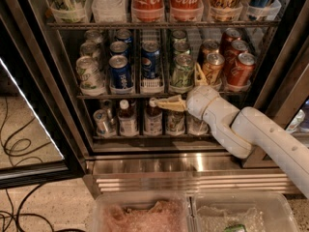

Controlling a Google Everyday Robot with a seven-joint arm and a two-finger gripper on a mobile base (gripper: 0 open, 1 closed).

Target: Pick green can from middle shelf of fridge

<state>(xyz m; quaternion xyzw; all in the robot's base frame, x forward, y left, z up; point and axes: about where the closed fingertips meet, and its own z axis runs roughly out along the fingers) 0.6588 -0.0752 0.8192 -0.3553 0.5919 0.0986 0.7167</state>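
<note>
The green can (182,70) sits just above the wide-open hand (177,86), which looks low enough to snag the middle shelf (130,96) beneath the can.

Tall dark-framed display fridge (57,105), stainless steel base. Middle shelf (126,95), a thin dark rack with clear lane trays, carries small cans in rows: pale whitish-green cans (88,74), blue Pepsi cans (119,71), the shiny green can (182,71) with silver top at the front of its lane, then orange cans (213,67) and red cans (240,69). White arm (260,139) reaches in from lower right. Pincer (176,84) sits at the shelf's front edge, spread wide. One tan finger points left below the rack, before the small bottles (128,119). The other stands upright just right of the green can.
</note>
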